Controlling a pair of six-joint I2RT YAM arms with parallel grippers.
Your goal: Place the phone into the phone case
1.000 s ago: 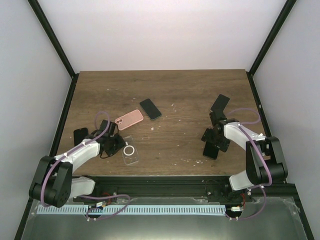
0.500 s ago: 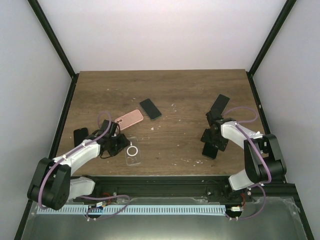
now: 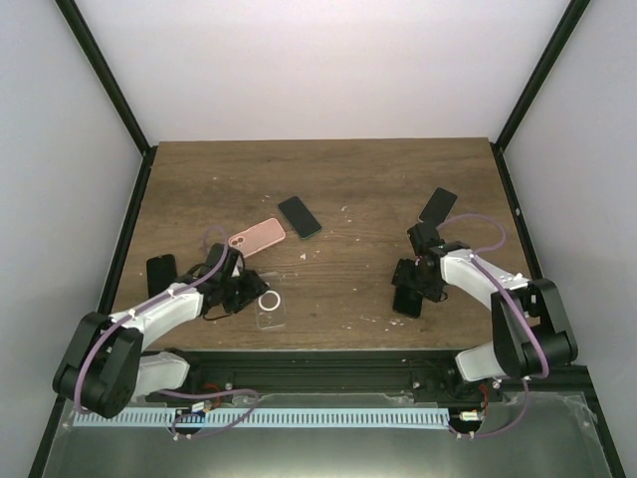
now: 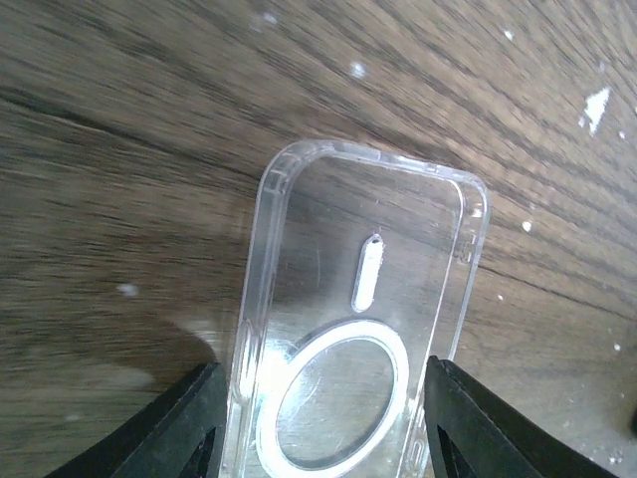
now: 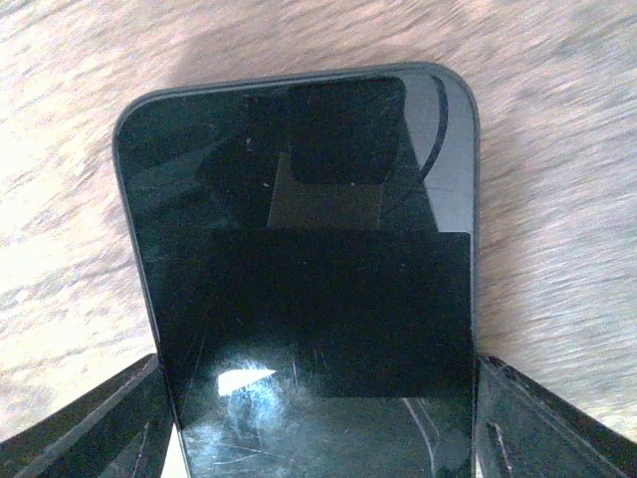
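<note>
In the lower left of the top view, the left gripper sits low over the wooden table, at the left side of a clear case that lies flat with its white ring facing up. In the left wrist view that case fills the middle of the frame, plain end toward the top, and the 2 dark fingers stand at the bottom edge, 1 by each long side. The jaws are parted about as wide as the case, but I cannot tell whether they press on its edges or hang just above it. In the lower right of the top view, the right gripper is down on a black phone, well apart from the clear case. The right wrist view shows this phone screen up and glossy, reaching from the bottom edge almost to the top, with a finger against each long edge; the jaws are spread wide and closed on the phone's width. Above the clear case lies a pink item, a phone or a case, and just to its upper right a second black phone. A third black phone lies toward the right edge, above the right gripper. A dark slab lies at the left edge of the table, left of the left gripper.
</note>
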